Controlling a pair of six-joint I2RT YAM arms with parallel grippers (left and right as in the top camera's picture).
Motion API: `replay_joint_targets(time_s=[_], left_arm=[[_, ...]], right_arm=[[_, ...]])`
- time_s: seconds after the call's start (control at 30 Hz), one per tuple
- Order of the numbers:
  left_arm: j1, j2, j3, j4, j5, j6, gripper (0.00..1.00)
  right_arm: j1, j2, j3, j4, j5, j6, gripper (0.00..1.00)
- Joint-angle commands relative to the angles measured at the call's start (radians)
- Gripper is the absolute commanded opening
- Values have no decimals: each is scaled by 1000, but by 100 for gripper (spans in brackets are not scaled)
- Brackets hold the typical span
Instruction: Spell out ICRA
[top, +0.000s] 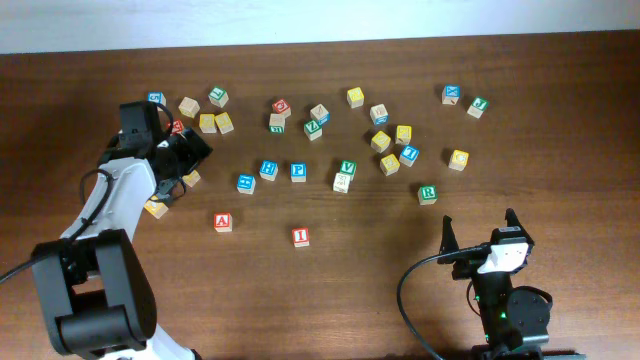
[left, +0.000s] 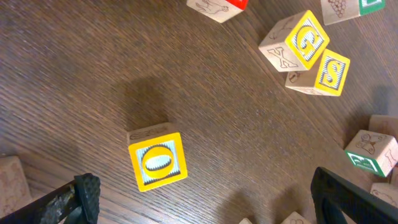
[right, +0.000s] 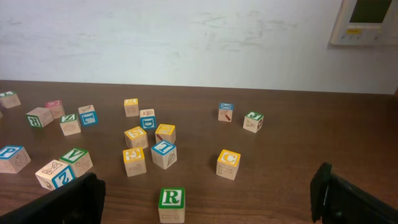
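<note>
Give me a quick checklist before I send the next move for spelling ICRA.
1. Left gripper empty, jaws open: ok.
2. Left gripper at a needed letter: not ok; the cube nearest its fingers is the yellow O cube.
3. A cube and I cube free to grasp: ok; each stands apart from other cubes.
4. R cube and C cube free to grasp: ok; both stand apart, ahead of the right gripper, which is open and empty.
5. Letters in order: not ok; A lies left of I, with R and C off to the right.
</note>
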Motion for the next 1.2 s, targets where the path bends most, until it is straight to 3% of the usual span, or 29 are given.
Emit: replay_joint_targets(time_s=[0.0, 0.2, 0.4, 0.67, 0.77, 0.9, 1.03, 1.1, 1.17], left_arm=[[10, -1, 27, -6, -47, 39, 99], [68, -163, 171, -83, -52, 98, 99], [81, -368, 183, -167, -134, 119, 99], [80, -363, 181, -317, -83, 120, 100], [34, -336, 177, -373, 84, 312, 99], [-75, -319, 177, -425, 87, 341, 99], [-152, -317, 177, -522, -138, 340, 99], [-118, -317, 177, -572, -253, 232, 99], [-28, -317, 177, -589, -253, 144, 99]], right_arm=[[6, -8, -6, -6, 8, 4, 98], [6, -8, -6, -6, 8, 4, 98], [6, -8, -6, -6, 8, 4, 98], [6, -8, -6, -6, 8, 4, 98], [6, -8, -6, -6, 8, 4, 98], [6, -8, -6, -6, 8, 4, 98], [6, -8, -6, -6, 8, 5, 98], [6, -8, -6, -6, 8, 4, 98], [6, -8, -6, -6, 8, 4, 98]])
